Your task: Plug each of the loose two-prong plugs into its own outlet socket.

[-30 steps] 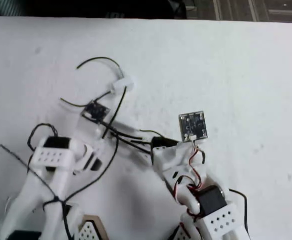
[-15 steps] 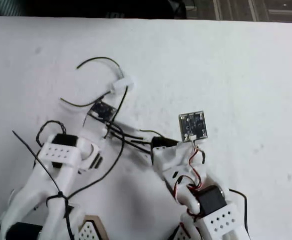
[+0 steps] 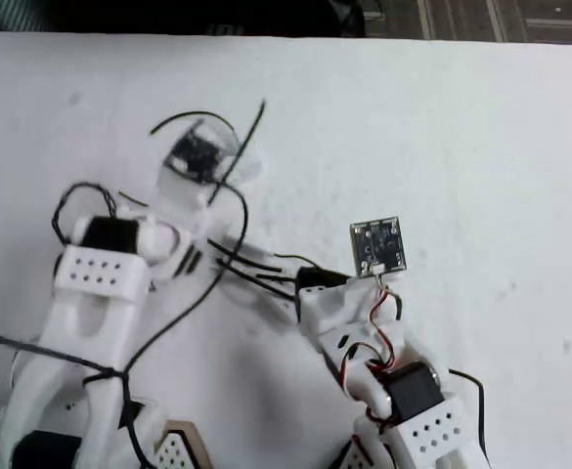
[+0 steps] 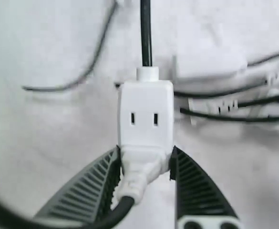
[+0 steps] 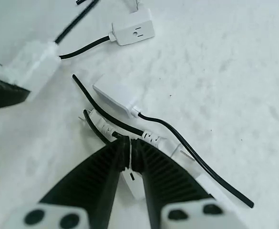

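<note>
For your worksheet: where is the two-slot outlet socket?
In the left wrist view, the outlet socket is gripped by the left tool, black cords lying beside it.

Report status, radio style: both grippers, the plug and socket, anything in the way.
Left gripper shut on outlet socket, slots empty. Right gripper shut on plug. Loose black cords strewn between the arms.

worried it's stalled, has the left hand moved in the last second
Yes. In the high view the left hand, shut on the white two-slot socket block, went toward the white table's far edge; the right arm's square circuit board kept still.
</note>
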Controlling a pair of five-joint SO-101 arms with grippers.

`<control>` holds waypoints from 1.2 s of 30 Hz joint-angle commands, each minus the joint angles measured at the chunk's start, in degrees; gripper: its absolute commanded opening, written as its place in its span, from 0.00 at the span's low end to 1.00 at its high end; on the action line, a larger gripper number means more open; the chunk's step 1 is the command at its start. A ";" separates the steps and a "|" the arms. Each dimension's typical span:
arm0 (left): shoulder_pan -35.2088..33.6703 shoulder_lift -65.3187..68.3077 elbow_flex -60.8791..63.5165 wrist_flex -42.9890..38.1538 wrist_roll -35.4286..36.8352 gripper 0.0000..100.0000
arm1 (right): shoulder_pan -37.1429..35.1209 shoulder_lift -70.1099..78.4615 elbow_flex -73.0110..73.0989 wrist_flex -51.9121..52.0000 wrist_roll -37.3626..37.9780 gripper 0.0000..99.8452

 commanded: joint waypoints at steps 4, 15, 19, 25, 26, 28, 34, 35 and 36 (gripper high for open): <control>-0.31 17.63 -20.66 1.32 0.70 0.02 | 0.40 -0.57 -0.44 -1.10 -0.44 0.02; -6.37 55.08 -65.32 8.00 0.53 0.02 | 0.31 -0.57 -0.35 -1.10 -0.18 0.02; -5.05 66.51 -80.09 15.47 0.18 0.02 | 0.31 -0.57 -0.35 -1.19 0.00 0.02; -4.88 78.02 -101.19 28.92 0.62 0.21 | 0.31 -0.57 -0.35 -1.19 0.00 0.02; -5.05 79.16 -104.62 31.12 0.70 0.25 | 0.31 -0.57 -0.35 -1.19 0.00 0.02; -5.67 80.84 -110.15 33.85 1.49 0.27 | 0.31 -0.57 -0.35 -1.19 0.00 0.02; -7.16 79.78 -110.59 33.93 2.29 0.26 | 0.31 -0.57 -0.35 -1.19 0.00 0.02; -7.16 79.08 -109.10 33.93 2.29 0.26 | 0.31 -0.57 -0.35 -1.19 0.00 0.02; -7.16 78.11 -107.60 34.02 2.29 0.26 | 0.31 -0.57 -0.44 -1.19 0.00 0.02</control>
